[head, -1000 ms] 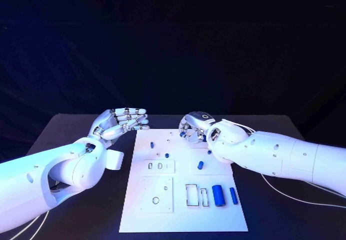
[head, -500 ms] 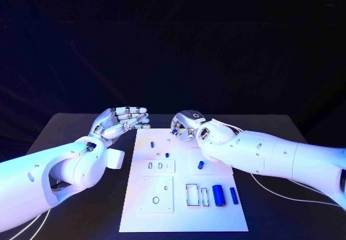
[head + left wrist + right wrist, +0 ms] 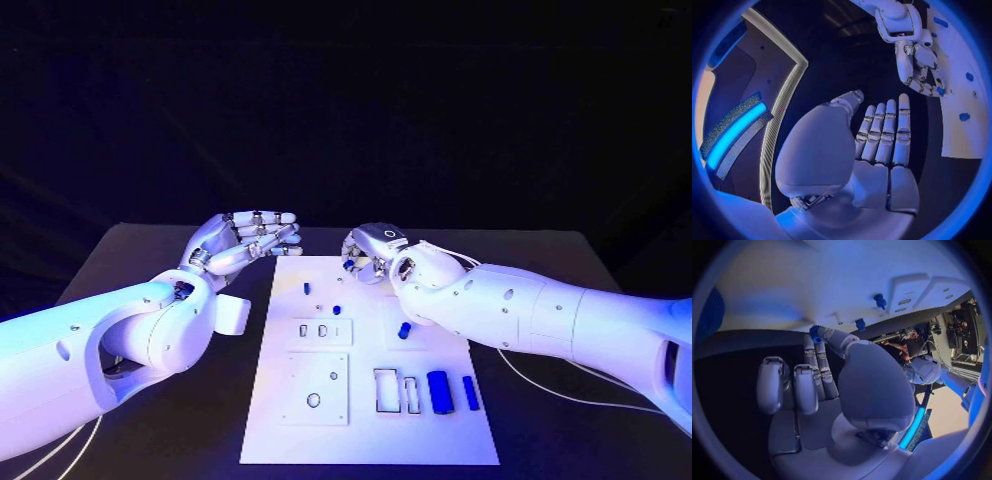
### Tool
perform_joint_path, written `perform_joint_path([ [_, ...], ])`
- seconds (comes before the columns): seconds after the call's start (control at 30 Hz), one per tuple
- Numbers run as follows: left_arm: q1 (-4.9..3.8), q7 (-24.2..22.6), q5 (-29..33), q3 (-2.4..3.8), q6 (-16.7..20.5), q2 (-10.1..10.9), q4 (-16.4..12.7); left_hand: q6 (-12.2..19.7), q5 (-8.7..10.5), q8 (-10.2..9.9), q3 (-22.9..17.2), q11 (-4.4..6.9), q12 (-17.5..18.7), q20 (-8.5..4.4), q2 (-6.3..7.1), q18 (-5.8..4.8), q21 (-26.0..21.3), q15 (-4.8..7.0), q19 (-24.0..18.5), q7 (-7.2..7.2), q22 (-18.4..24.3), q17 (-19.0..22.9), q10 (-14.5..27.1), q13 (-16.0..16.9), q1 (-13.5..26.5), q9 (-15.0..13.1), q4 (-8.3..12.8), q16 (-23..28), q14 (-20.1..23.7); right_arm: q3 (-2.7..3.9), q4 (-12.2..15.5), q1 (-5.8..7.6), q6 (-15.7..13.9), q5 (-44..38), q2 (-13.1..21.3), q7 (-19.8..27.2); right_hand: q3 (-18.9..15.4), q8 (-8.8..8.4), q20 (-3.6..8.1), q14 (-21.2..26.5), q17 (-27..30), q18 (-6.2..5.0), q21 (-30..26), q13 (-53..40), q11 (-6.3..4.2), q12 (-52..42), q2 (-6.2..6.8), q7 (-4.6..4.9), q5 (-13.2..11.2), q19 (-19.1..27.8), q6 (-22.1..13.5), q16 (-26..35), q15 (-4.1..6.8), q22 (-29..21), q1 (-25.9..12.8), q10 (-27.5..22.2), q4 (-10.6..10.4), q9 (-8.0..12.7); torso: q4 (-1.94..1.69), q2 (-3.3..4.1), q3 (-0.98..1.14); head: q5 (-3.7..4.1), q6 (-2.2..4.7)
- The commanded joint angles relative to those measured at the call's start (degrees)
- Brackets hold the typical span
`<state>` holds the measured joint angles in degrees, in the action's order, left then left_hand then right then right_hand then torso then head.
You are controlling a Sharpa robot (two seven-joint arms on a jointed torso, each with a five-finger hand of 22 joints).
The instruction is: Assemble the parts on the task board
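While the board (image 3: pixel 368 420) lies flat mid-table (image 3: pixel 159 250) before me, my left hand (image 3: pixel 242 243) hovers just off its far left corner, holding nothing, fingers loosely apart. My right hand (image 3: pixel 378 254) hangs over the board's far edge, pinching a small blue part (image 3: pixel 815 332) between thumb and fingertips. Other blue parts sit on the board: a thick cylinder (image 3: pixel 440 391) beside a thinner one (image 3: pixel 470 392) near its right edge. No writing is readable anywhere.
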<state>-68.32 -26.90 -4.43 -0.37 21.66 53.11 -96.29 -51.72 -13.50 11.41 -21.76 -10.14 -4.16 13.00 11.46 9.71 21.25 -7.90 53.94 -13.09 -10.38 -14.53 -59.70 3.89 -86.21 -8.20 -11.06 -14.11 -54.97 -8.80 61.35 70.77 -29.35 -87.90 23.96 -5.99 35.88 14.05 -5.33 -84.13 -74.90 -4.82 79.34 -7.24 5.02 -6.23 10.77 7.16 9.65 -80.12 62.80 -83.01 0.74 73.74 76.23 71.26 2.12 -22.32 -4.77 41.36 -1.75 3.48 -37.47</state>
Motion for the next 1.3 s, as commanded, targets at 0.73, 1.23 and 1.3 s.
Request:
perform_joint_path([
  [0.73,-0.24,0.1,0.1,0.05,-1.4,-0.4,0.1,0.0,0.35,0.1,0.0,0.01,0.2,-0.20,-0.29,0.47,0.4,0.18,0.0,-0.02,-0.1,-0.1,-0.3,0.0,0.3,0.0,0.2,0.0,0.1,-0.04,-2.2,-0.11,1.0,0.3,-1.5,0.6,0.4,-0.44,-0.19,-3.3,-1.2,1.13,0.1,-1.7,-1.11,0.9,0.34,0.70,0.1,0.1,-2.0,-0.5,-0.28,0.0,-1.3,0.5,0.2,-0.4,-0.02,0.08,-0.10,-0.11,0.21],
  [1.23,-0.29,0.4,0.1,0.05,-1.7,-0.4,0.2,0.1,0.40,0.1,-0.1,-0.02,0.3,-0.21,-0.30,0.42,0.6,0.14,-0.2,-0.02,-0.2,-0.2,-0.3,0.0,0.4,-0.1,0.4,0.1,0.3,-0.04,-3.0,0.01,1.7,0.8,-1.8,0.5,1.2,-1.92,-1.49,-2.9,0.0,0.48,-2.0,-0.4,0.63,2.8,1.94,2.07,-0.3,2.0,-4.6,-0.1,-1.74,-2.6,-2.8,-4.5,-0.2,-0.9,-0.03,0.15,-0.14,-0.15,0.21],
  [1.3,-0.29,0.4,0.1,0.05,-1.7,-0.4,0.2,0.1,0.40,0.1,-0.1,-0.02,0.3,-0.21,-0.30,0.42,0.6,0.14,-0.2,-0.02,-0.2,-0.2,-0.3,0.0,0.4,-0.1,0.4,0.1,0.3,-0.04,-3.1,0.04,1.7,0.8,-1.9,0.6,1.3,-2.11,-1.70,-2.7,0.7,0.26,-2.7,-0.1,0.89,2.8,2.16,2.25,-0.4,2.6,-4.9,0.1,-1.96,-3.5,-2.9,-5.6,-0.2,-0.9,-0.04,0.13,-0.15,-0.11,0.24],
])
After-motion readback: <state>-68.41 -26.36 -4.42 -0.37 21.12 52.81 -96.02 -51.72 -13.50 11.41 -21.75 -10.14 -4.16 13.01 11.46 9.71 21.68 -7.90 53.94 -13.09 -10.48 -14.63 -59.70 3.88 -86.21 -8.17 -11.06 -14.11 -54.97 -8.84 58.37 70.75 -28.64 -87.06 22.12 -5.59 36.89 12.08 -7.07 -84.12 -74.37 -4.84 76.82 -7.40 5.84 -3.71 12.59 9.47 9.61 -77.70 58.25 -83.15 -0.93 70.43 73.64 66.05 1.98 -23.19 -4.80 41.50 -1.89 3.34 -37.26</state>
